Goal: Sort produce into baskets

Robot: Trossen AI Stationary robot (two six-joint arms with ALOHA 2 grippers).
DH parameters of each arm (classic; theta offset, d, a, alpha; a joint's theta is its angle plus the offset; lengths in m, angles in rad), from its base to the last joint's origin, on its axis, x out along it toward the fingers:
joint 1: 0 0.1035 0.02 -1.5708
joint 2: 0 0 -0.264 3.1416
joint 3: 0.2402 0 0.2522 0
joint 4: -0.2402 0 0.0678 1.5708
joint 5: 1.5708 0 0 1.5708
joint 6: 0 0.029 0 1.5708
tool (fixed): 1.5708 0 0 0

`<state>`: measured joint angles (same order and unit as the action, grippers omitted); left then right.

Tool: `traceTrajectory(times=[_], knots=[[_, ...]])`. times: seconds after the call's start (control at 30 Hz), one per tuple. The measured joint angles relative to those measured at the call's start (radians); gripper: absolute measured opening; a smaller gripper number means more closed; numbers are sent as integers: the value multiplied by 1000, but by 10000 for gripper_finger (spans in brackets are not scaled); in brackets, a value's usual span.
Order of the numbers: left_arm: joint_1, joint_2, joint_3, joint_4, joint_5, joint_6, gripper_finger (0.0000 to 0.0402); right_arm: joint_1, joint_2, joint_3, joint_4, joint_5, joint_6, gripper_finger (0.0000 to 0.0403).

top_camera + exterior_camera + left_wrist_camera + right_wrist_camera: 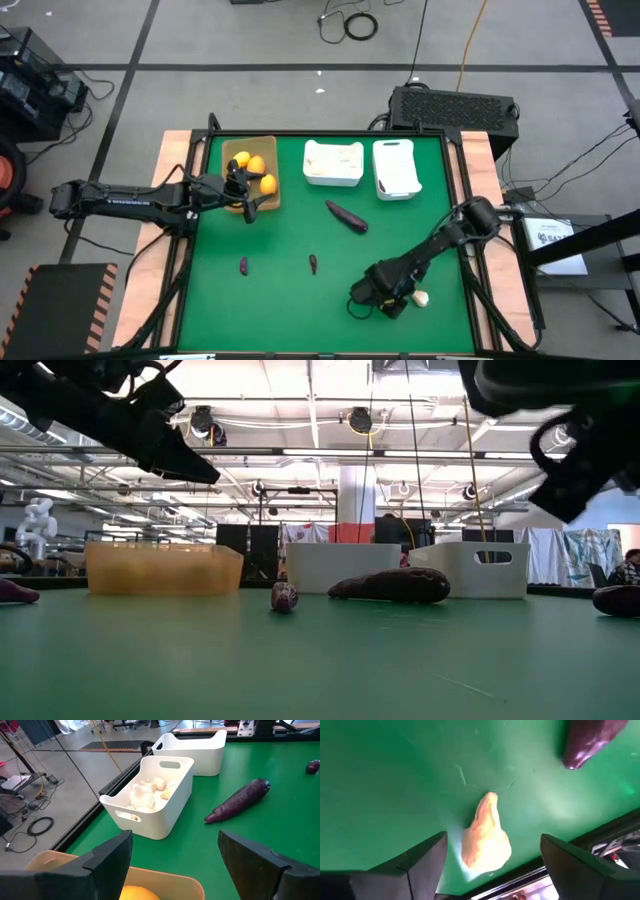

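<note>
A white garlic bulb [485,837] lies on the green mat near the table's front right [422,297]. My right gripper [494,842] hangs open just above it, slanting down, one finger on either side and not touching it. My left gripper [245,195] stands open over the near edge of the tan tray [232,150], which holds several orange fruits [256,165]. A long purple eggplant [347,215] lies mid-table. Two small purple pieces [244,265] [313,263] lie nearer the front. A further purple piece [592,740] lies close to the garlic.
Two white bins [333,162] [396,168] stand at the back; the left one holds white garlic pieces [150,795]. The table's right edge and black frame run just past the garlic [560,880]. Open green mat lies between the eggplant and the small pieces.
</note>
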<state>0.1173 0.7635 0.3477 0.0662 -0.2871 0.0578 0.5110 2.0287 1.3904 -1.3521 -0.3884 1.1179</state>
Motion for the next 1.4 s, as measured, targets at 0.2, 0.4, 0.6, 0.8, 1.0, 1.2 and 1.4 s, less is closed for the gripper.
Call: traceTrajectory(times=[0.2,0.4,0.6,0.8,1.0,1.2,1.4], knots=[[0,0,0,0,0,0,301,-16,-15,-105,134,-25,-40,309],[0,0,0,1,-1,0,301,-20,-20,-156,182,-60,-57,284],[0,0,0,1,-2,-1,301,-33,-19,-166,214,-96,-69,203],[0,0,0,1,-2,-2,301,-48,-18,-167,207,-93,-67,99],[0,0,0,1,-3,-4,301,-65,-15,-131,182,-79,-60,13],[0,0,0,1,-4,-4,301,-88,-15,-4,164,-77,-59,10],[0,0,0,2,-6,-19,301,-146,-15,185,149,110,-175,7]])
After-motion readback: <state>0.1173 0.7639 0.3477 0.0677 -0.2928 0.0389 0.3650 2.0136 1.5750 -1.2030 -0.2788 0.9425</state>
